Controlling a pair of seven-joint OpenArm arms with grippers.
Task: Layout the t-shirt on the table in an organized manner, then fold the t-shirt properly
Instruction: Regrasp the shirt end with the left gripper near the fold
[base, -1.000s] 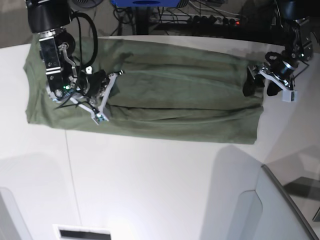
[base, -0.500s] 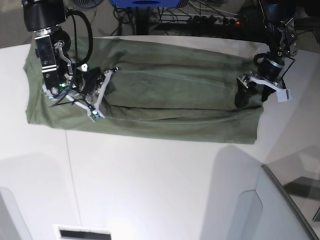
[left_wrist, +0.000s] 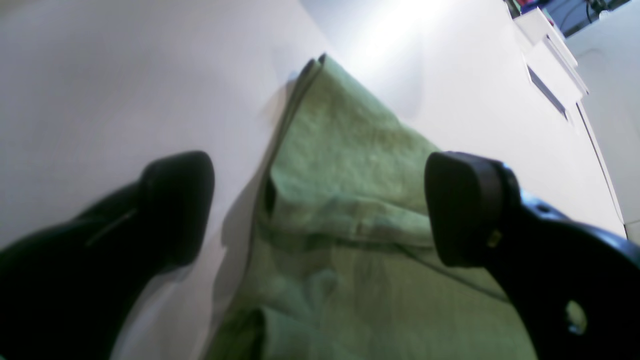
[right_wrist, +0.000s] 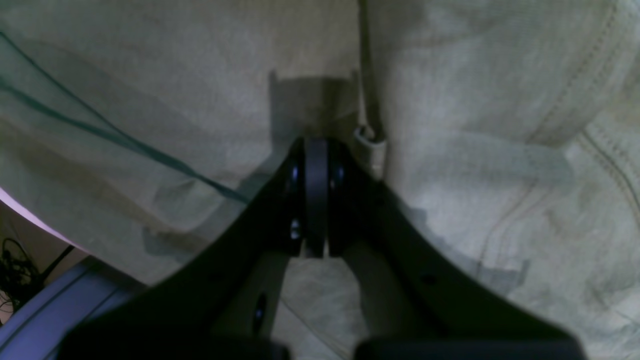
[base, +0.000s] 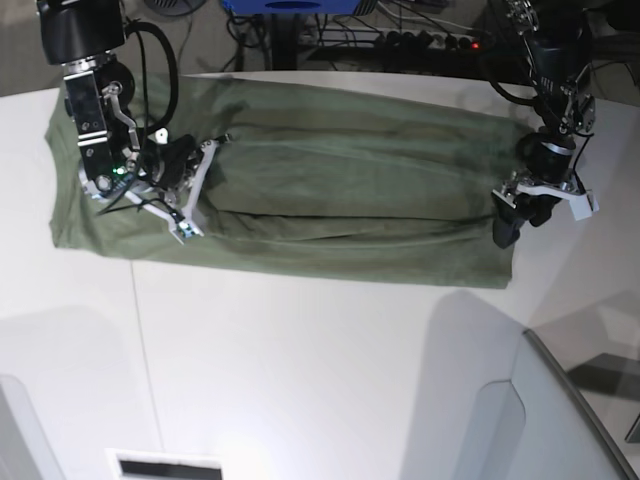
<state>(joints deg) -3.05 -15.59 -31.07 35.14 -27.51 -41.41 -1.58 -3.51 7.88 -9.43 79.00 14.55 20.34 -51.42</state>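
Note:
The olive-green t-shirt (base: 330, 190) lies lengthwise across the far part of the white table (base: 300, 380), folded into a long band. My left gripper (base: 521, 216) is at the shirt's right end, open. In the left wrist view it (left_wrist: 320, 210) straddles the cloth's edge (left_wrist: 350, 165): one finger over bare table (left_wrist: 125, 75), the other over the shirt. My right gripper (base: 195, 195) sits on the shirt's left part. In the right wrist view it (right_wrist: 315, 155) is shut, tips down on the cloth (right_wrist: 475, 100) beside a small raised fold. Whether cloth is pinched is unclear.
A grey angled panel (base: 560, 410) rises at the near right corner. Cables and a power strip (base: 420, 40) run behind the table's far edge. A dark slot (base: 165, 468) sits at the near edge. White furniture (left_wrist: 545, 45) stands at the table's near side.
My left gripper has swung in over the shirt's right end and then towards the near side along that edge, staying open. My right gripper has drifted slightly left, still shut.

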